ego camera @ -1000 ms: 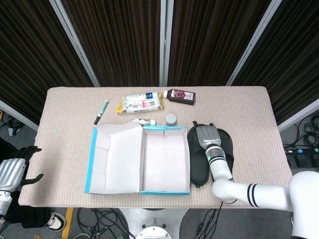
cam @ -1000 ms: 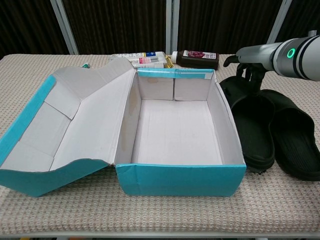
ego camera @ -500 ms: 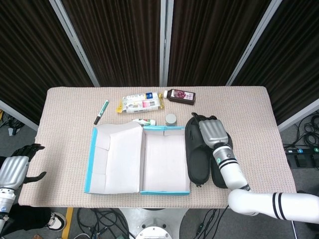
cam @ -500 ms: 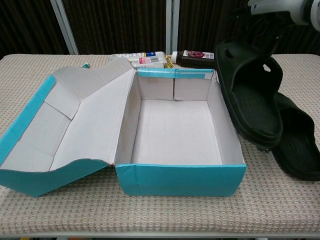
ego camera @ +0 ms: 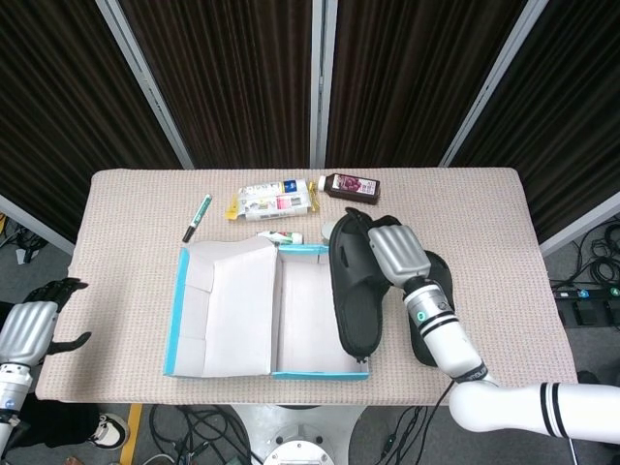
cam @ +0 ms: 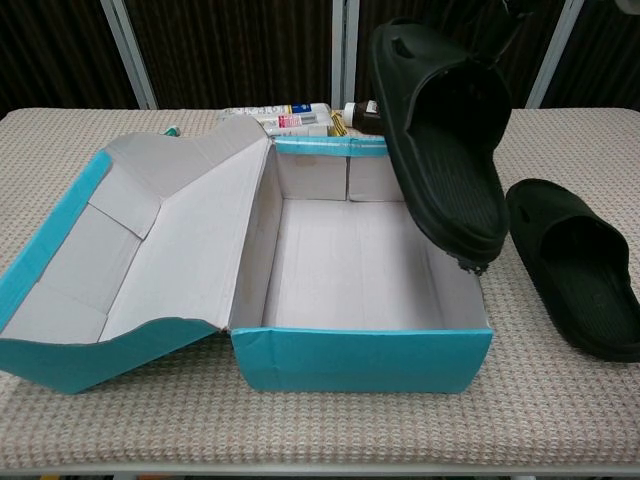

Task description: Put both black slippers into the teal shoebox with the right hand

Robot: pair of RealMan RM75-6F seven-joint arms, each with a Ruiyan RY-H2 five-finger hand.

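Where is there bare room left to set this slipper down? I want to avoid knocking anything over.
The teal shoebox floor is bare wall to wall, right under the slipper held by the right hand. Bare table lies right of the second slipper, and left of the open lid past the green marker. It is crowded behind the box: packet, brown bottle, small items.

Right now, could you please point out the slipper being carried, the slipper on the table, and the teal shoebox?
Carried slipper (cam: 450, 150), chest view: on its ribbed footbed.
Slipper on the table (cam: 585, 275), chest view: on its footbed, right of the box.
Teal shoebox (cam: 360, 358), chest view: on its near outer wall.
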